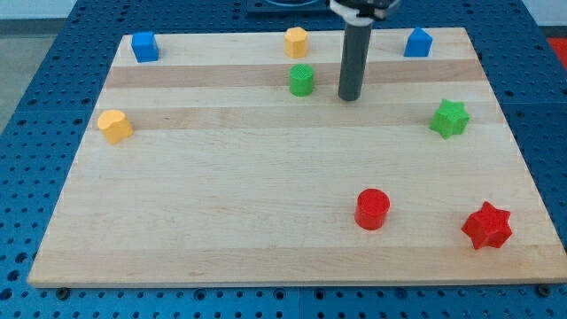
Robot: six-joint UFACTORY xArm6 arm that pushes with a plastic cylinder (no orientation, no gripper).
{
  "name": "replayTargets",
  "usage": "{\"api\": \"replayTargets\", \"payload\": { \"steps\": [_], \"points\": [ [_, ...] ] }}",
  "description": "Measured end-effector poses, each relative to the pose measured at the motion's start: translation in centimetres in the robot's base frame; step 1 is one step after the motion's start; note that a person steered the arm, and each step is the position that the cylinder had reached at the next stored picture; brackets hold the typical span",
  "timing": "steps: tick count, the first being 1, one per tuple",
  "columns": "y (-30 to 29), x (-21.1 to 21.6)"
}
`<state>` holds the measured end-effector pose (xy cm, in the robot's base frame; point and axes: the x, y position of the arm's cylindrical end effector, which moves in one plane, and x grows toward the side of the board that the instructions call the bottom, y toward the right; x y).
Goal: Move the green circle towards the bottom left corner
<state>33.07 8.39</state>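
A: Where is the green circle [301,80] sitting?

B: Near the tabletop's [266,221] top; my tip [349,96] is standing just right of it, apart, likely lining up a push leftward and down; no fingers existing here.

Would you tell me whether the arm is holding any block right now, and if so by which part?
Nothing is held. My tip rests on the board, apart from the green circle, which stands just to the view's left of it, untouched.
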Motion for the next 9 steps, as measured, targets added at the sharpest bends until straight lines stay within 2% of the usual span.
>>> {"api": "replayTargets", "payload": {
  "steps": [1, 2, 4, 6, 7, 9],
  "points": [
    [-1.1, -5.0],
    [-3.5, -6.0],
    [-5.2, -1.5],
    [-6.5, -3.4],
    [-9.1, -3.3],
    [-12.8, 2.0]
  ]
}}
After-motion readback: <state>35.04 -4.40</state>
